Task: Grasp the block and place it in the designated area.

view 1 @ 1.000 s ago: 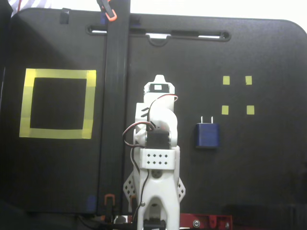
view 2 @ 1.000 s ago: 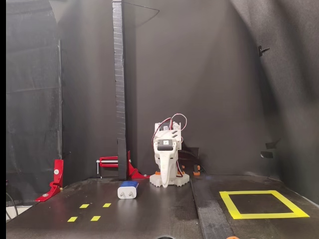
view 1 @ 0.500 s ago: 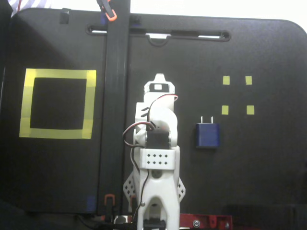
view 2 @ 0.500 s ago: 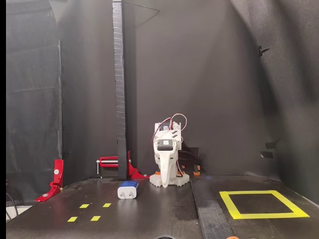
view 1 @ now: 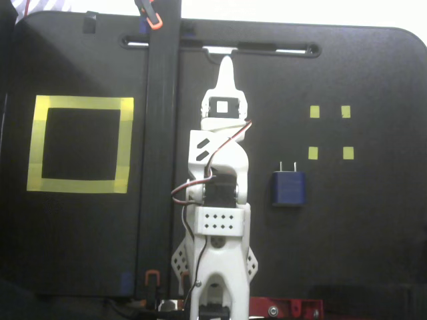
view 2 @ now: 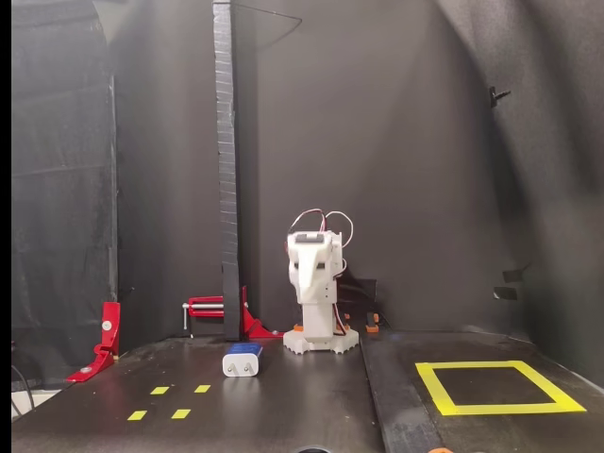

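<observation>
White two-finger hand [view 1: 226, 67] folded along the arm, fingers pressed together, holding nothing. Just to its right in the top-down fixed view, small dark blue rounded block [view 1: 288, 187] with two metal prongs, flat on black worktop [view 1: 373, 240]. Far left, empty yellow tape square outline [view 1: 80, 144].

Dark blue block [view 1: 288, 188], yellow-taped designated area [view 1: 80, 144]

fixed view from above: designated area [view 1: 80, 144] left of frame; arm [view 1: 219, 200] centre, folded; block [view 1: 288, 187] just right of arm, below four small squares [view 1: 329, 132]; vertical post [view 1: 160, 153] between area and arm.
</observation>
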Robot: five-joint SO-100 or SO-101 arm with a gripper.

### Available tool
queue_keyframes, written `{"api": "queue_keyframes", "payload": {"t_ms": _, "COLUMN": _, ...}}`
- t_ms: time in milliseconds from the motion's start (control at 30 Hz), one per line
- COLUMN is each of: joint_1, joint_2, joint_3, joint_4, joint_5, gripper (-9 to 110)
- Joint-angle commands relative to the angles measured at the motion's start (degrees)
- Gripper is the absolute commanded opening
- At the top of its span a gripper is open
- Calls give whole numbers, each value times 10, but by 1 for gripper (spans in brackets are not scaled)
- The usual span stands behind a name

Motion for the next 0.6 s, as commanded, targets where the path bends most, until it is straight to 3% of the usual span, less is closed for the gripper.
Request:
{"api": "queue_keyframes", "payload": {"t_ms": 0, "joint_1": 4, "joint_2": 1, "joint_3": 0, "joint_4": -40, "joint_5": -1, "gripper": 0}}
{"api": "queue_keyframes", "payload": {"t_ms": 333, "joint_1": 24, "joint_2": 1, "joint_3": 0, "joint_4": -54, "joint_5": -2, "gripper": 0}}
{"api": "queue_keyframes", "payload": {"t_ms": 567, "joint_1": 116, "joint_2": 0, "joint_3": 0, "joint_4": -36, "joint_5": -2, "gripper": 0}}
